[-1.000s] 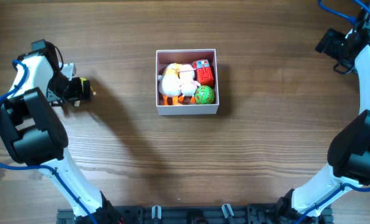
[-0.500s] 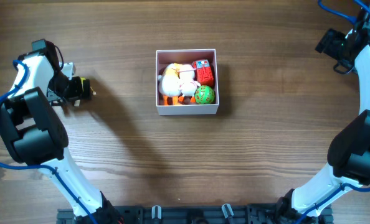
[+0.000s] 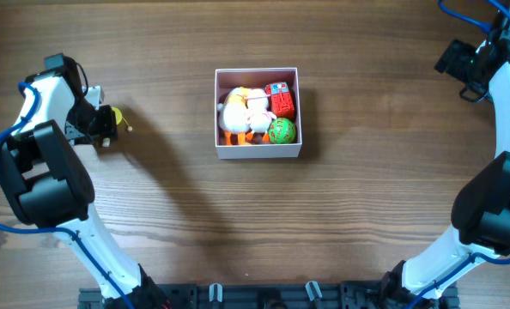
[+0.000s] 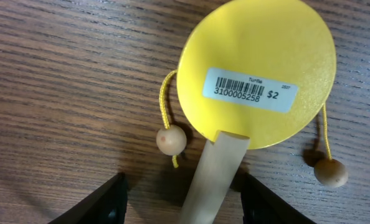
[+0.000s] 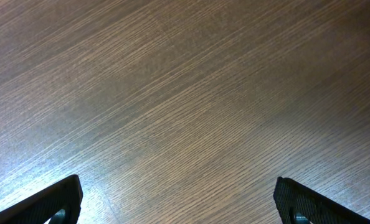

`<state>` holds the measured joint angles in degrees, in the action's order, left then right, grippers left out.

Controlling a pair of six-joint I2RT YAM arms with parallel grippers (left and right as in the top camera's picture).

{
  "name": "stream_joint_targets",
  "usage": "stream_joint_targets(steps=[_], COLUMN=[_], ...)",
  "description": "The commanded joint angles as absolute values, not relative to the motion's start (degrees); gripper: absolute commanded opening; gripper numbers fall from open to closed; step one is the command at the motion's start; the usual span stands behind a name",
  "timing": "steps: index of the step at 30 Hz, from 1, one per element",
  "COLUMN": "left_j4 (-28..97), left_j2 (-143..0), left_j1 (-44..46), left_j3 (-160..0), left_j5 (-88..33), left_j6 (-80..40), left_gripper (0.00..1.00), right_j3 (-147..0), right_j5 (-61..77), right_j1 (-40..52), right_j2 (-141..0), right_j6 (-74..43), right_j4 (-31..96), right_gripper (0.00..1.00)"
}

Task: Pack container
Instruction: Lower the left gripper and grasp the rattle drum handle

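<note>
The container (image 3: 257,152), a white square box, sits mid-table holding a yellow-and-white plush (image 3: 236,110), a red block (image 3: 281,101) and a green ball (image 3: 282,131). At the far left lies a yellow rattle drum (image 4: 253,68) with a barcode sticker, a pale wooden handle (image 4: 213,180) and two beads on strings (image 4: 171,139). My left gripper (image 4: 182,200) straddles that handle low over the table. Its jaws are open, with a clear gap on the left side and the right finger close to the wood. My right gripper (image 5: 179,199) is wide open over bare wood at the far right (image 3: 454,62).
In the overhead view the drum (image 3: 114,118) is about a hand's width left of the container, near the left arm's gripper. The table is brown wood grain all around. Both arm bases stand at the front edge.
My left gripper's jaws have narrowed around the drum's handle. The right arm and the container have not moved.
</note>
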<state>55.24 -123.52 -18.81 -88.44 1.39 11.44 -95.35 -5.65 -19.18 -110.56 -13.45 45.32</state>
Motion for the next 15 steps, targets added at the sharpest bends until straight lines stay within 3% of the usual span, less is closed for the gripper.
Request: stream_joint_targets(steps=[1, 5, 9, 15], left_j4=[54.92, 54.89, 54.92, 54.89], left_j2=[-126.15, -126.15, -126.15, -126.13], left_j1=[-18.74, -18.74, -18.74, -18.74], left_j3=[-87.96, -87.96, -87.96, -87.99], left_j5=[2.68, 2.66, 2.66, 2.68], left_j6=[11.31, 11.31, 11.29, 11.31], left_gripper=[0.44, 0.26, 0.25, 0.14], right_j3=[-95.24, -95.24, -95.24, -95.24], right_j5=[-6.61, -6.61, -6.61, -6.61], right_j1=[-19.11, -19.11, -19.11, -19.11], right_j2=[-110.61, -110.61, -110.61, -110.61], right_j6=[-14.09, -14.09, -14.09, -14.06], right_j4=[45.19, 45.19, 45.19, 45.19], right_gripper=[1.00, 1.00, 1.00, 1.00])
